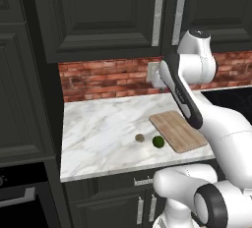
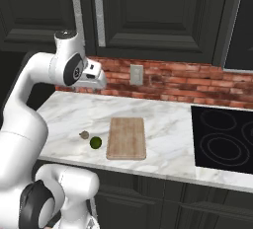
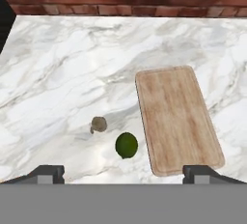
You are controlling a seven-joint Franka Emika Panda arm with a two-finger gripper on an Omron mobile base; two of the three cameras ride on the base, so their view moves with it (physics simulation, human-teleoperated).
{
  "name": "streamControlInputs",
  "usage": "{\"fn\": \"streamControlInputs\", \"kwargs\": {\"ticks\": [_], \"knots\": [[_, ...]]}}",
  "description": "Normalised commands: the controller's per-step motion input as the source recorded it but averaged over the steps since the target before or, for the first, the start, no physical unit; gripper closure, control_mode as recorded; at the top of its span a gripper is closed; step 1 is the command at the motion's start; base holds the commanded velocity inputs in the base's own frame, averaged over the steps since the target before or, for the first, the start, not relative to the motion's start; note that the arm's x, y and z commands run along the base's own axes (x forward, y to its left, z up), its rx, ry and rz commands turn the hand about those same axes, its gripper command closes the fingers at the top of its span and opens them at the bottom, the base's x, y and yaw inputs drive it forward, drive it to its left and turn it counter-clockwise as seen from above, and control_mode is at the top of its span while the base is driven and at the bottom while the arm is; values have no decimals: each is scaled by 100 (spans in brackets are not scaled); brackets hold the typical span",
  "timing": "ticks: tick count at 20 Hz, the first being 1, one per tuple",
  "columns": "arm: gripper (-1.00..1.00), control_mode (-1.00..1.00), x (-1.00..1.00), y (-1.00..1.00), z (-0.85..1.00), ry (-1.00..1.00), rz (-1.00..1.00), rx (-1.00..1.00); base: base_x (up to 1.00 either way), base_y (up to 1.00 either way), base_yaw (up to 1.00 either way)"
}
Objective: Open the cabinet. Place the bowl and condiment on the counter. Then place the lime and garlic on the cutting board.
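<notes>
The cabinet point(image 1: 108, 11) point(image 2: 148, 11) hangs above the counter point(image 1: 98, 128) with both doors shut and its silver handles point(image 1: 158, 13) side by side. On the marble lie the garlic point(image 1: 140, 137) point(image 3: 99, 124) and the lime point(image 1: 158, 141) point(image 3: 127, 145), close together, just left of the cutting board point(image 1: 177, 131) point(image 3: 176, 117), which is bare. My gripper point(image 3: 123, 174) hovers high over the counter's front, pointing down at them, open wide with nothing between its fingers. The bowl and the condiment are hidden.
A black stovetop point(image 2: 222, 139) sits to the right of the board. A brick backsplash with a wall outlet point(image 2: 136, 74) runs behind the counter. A tall dark cabinet point(image 1: 24, 74) stands at the left end.
</notes>
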Motion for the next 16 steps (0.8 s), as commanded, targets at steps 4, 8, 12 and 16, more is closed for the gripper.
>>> {"fn": "streamControlInputs", "kwargs": {"ticks": [4, 8, 12, 16], "knots": [[-100, -100, -2, 8, 28, -10, 0, 0, 0, 0, 0], [-100, -100, -2, 9, 27, -10, 0, 0, 0, 0, 0], [-100, -100, 0, 10, 24, -9, 0, 0, 0, 0, 0], [-100, -100, 0, 9, 21, -10, 0, 0, 0, 0, 0]]}}
